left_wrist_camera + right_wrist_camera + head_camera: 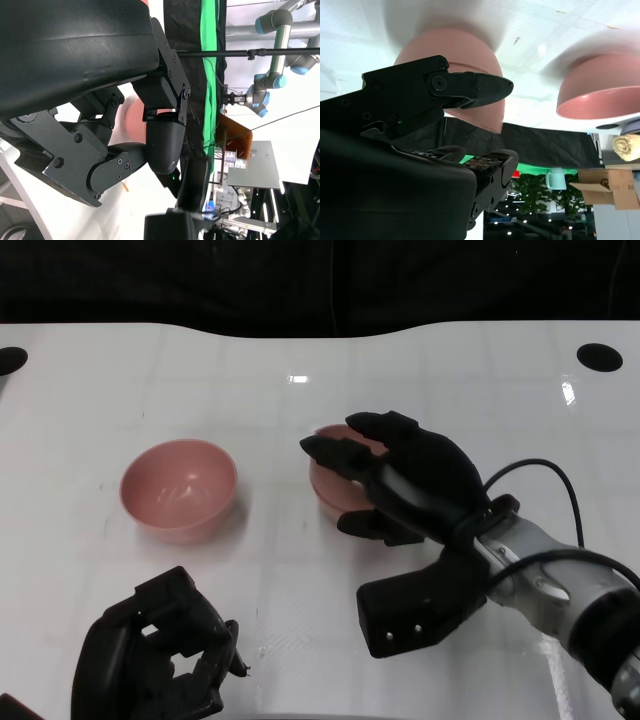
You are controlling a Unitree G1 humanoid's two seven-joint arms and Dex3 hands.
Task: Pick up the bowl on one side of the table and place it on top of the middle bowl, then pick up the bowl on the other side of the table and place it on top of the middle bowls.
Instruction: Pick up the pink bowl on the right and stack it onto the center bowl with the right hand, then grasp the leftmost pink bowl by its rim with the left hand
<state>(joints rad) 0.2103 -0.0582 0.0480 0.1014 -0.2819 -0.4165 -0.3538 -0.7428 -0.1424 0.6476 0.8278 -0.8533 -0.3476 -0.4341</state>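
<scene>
The glossy white table (300,360) carried three round pink plastic bowls. The right hand (405,480) was open around the nearer-right pink bowl (335,490) at its rim, fingers over its mouth. The left bowl (180,488) sat apart, untouched. The left hand (160,655) rested curled inward, holding nothing.

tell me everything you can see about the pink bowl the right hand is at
The pink bowl is round, smooth and matte, plastic by the look, and sits tilted in another pink bowl near the middle of the white table. The right hand lies over its rim and hides most of it; fingers reach inside and outside the wall. It is not lifted. A third pink bowl stands apart.
</scene>
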